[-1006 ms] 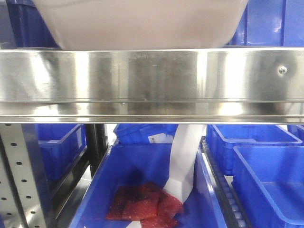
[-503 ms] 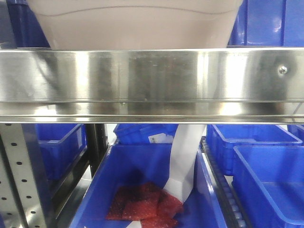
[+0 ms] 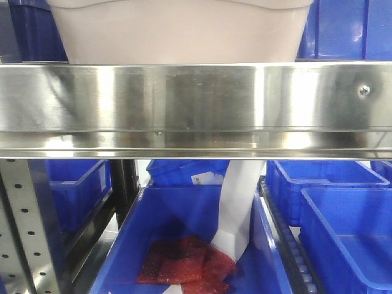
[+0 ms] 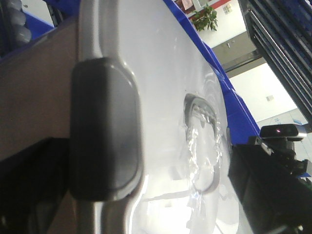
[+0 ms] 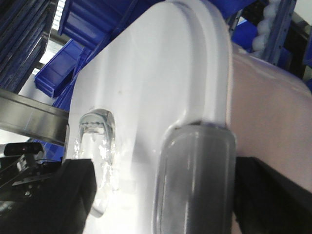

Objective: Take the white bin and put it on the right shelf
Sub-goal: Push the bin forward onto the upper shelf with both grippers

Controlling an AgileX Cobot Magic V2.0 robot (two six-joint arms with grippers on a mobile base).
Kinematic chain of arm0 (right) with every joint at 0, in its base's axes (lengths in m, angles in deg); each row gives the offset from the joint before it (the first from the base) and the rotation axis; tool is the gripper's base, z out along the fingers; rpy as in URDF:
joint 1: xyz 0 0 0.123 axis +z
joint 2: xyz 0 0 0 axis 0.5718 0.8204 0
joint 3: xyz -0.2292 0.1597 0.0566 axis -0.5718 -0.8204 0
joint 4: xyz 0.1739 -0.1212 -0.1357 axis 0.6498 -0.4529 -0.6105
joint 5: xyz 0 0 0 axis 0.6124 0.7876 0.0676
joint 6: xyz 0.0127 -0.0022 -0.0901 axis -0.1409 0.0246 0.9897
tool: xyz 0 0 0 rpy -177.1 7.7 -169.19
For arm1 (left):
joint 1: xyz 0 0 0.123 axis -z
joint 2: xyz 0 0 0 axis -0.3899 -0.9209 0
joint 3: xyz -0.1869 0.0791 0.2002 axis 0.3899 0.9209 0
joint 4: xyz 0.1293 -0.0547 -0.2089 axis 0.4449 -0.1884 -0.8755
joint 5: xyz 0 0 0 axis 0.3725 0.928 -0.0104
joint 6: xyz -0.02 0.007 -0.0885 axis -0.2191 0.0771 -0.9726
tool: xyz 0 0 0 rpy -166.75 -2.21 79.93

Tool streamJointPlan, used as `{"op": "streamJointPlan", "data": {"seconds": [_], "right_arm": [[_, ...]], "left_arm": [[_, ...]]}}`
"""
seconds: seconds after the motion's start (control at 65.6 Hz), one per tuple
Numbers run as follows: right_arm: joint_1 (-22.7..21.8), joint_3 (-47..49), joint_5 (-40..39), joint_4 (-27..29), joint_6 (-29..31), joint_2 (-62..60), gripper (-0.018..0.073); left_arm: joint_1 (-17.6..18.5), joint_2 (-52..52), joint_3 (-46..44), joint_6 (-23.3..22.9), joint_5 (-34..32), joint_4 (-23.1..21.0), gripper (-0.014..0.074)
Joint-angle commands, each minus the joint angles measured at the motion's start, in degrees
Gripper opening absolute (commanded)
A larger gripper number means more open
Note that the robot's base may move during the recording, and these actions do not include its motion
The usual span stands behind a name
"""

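Observation:
The white bin [image 3: 177,30] stands behind the broad steel front rail [image 3: 196,104] of the right shelf, with its lower part hidden by the rail. In the left wrist view my left gripper [image 4: 80,146] is shut on one end of the bin's rim, its grey pad [image 4: 105,129] lying over the edge of the glossy lid [image 4: 165,73]. In the right wrist view my right gripper [image 5: 229,185] clamps the opposite end, a grey pad [image 5: 195,180] pressed on the lid [image 5: 146,73]. The under-rim fingers are hidden.
Below the rail sits a blue bin [image 3: 159,245] holding red bags [image 3: 184,263] and a white paper strip [image 3: 236,208]. More blue bins [image 3: 343,226] stand to the right, left and behind the white bin. A perforated upright [image 3: 24,226] rises at the lower left.
The white bin has sunk lower behind the rail: its rounded bottom showed above the rail before, and now its rim shows at the top of the front view.

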Motion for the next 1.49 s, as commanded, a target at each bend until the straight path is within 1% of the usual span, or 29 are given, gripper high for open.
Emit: {"op": "streamJointPlan", "data": {"seconds": [0.0, 0.091, 0.168, 0.305, 0.381, 0.503, 0.579, 0.625, 0.671, 0.686, 0.732, 0.762, 0.777, 0.808, 0.823, 0.869, 0.93, 0.96, 1.021, 1.067, 1.113, 1.143, 1.174, 1.204, 1.265, 1.326, 1.402, 1.418, 1.479], "right_arm": [[0.1, 2.2, -0.1, 3.2, 0.1, -2.3, 0.0634], [-1.2, 2.2, -0.2, 3.0, 0.1, -2.3, 0.0634], [-3.2, 2.2, 0.3, 2.9, 0.1, -2.3, 0.0634], [-6.5, 2.2, 3.5, 2.9, 0.1, -2.3, 0.0634], [-7.2, 2.2, 5.4, 2.9, 0.1, -2.3, 0.0634], [-7.2, 2.2, 5.7, 2.8, 0.1, -2.3, 0.0634], [-7.2, 2.2, 6.9, 2.8, 1.3, -2.3, 0.0629], [-7.2, 2.2, 7.9, 2.7, 2.7, -2.3, 0.0603], [-7.2, 2.2, 8.5, 2.4, 3.1, -2.3, 0.0547], [-7.2, 2.2, 8.7, 2.3, 3.1, -2.3, 0.0514], [-7.2, 2.2, 9.1, 1.9, 3.1, -2.3, 0.0414], [-7.2, 2.2, 9.3, 1.6, 3.1, -2.3, 0.0312], [-7.2, 2.2, 9.3, 1.6, 3.1, -2.3, 0.0277], [-7.2, 2.2, 9.3, 1.6, 3.1, -2.3, 0.0162], [-7.2, 2.2, 9.3, 1.6, 3.1, -2.3, 0.0132], [-7.2, 2.2, 9.1, 1.6, 3.1, -2.3, 0.0043], [-7.2, 2.2, 8.7, 1.6, 3.1, -2.3, 0.0057], [-7.2, 2.2, 7.9, 1.6, 3.1, -2.3, 0.0056], [-7.2, 2.2, 7.2, 1.6, 3.1, -2.3, 0.0056], [-7.2, 2.2, 7.2, 2.0, 3.1, -2.3, 0.0056], [-7.2, 2.2, 7.8, 2.0, 3.1, -2.4, 0.0057], [-7.2, 2.2, 7.9, 1.6, 3.1, -2.6, 0.0058], [-7.2, 2.2, 7.6, 0.7, 3.1, -3.1, 0.0058], [-7.1, 2.2, 6.7, -0.5, 3.1, -3.9, 0.0057], [-7.1, 2.2, 3.2, -3.8, 2.7, -6.6, 0.0057], [-7.1, 2.2, -1.8, -7.9, 1.8, -9.5, 0.0057], [-6.2, 2.2, -8.8, -15.8, 0.5, -14.0, 0.0057], [-5.9, 2.2, -10.6, -17.9, -0.1, -15.0, 0.0057], [-4.7, 2.2, -16.4, -24.1, -1.8, -17.8, 0.0057]], "left_arm": [[-0.9, 2.3, -2.0, -0.5, 2.8, -3.3, 0.0537], [-2.3, 2.3, -2.0, -0.7, 4.4, -2.7, 0.0537], [-3.6, 2.3, -2.0, -0.7, 5.3, -2.7, 0.0537], [-5.1, 2.3, -2.0, -0.7, 5.9, -2.7, 0.0537], [-5.1, 2.3, -2.0, -0.7, 6.0, -2.7, 0.0537], [-5.0, 2.3, -2.0, -0.7, 6.4, -2.7, 0.0537], [-5.0, 2.3, -2.0, -0.7, 7.1, -2.7, 0.0536], [-5.0, 2.3, -2.0, -0.7, 7.4, -2.7, 0.0535], [-5.0, 2.3, -2.0, -0.7, 7.8, -2.7, 0.0529], [-5.0, 2.3, -2.0, -0.7, 7.9, -2.7, 0.0523], [-5.0, 2.3, -2.0, -0.7, 7.9, -2.4, 0.0476], [-5.0, 2.3, -2.0, -0.7, 7.9, -2.1, 0.0423], [-5.0, 2.3, -2.0, -0.7, 7.9, -2.0, 0.0382], [-5.0, 2.3, -2.0, -0.7, 7.9, -1.7, 0.0286], [-5.0, 2.3, -2.0, -0.7, 7.9, -1.6, 0.0251], [-5.0, 2.3, -2.0, -0.7, 7.9, -1.6, 0.0101], [-5.0, 2.3, -2.0, -0.7, 7.3, -1.6, -0.0079], [-5.0, 2.3, -2.0, -0.7, 6.8, -1.6, -0.0144], [-5.0, 2.3, -2.0, -0.7, 6.1, -1.6, -0.0095], [-5.0, 2.3, -2.1, -0.7, 6.3, -1.9, -0.0097], [-5.1, 2.3, -2.4, -1.7, 7.9, -1.9, -0.0122], [-5.1, 2.3, -2.7, -2.4, 8.9, -1.7, -0.0123], [-5.1, 2.6, -3.3, -2.4, 9.7, -0.7, -0.0117], [-4.8, 3.6, -4.0, -2.7, 9.1, 1.1, -0.0117], [-4.0, 6.5, -5.1, -6.7, 3.4, 7.1, -0.0117], [-2.6, 10.4, -5.6, -12.4, -5.4, 14.4, -0.0117], [-0.1, 15.5, -5.9, -18.7, -16.0, 24.3, -0.0117], [0.7, 16.2, -5.9, -19.7, -17.4, 26.0, -0.0117], [3.3, 19.0, -5.9, -25.9, -23.0, 35.6, -0.0117]]}}
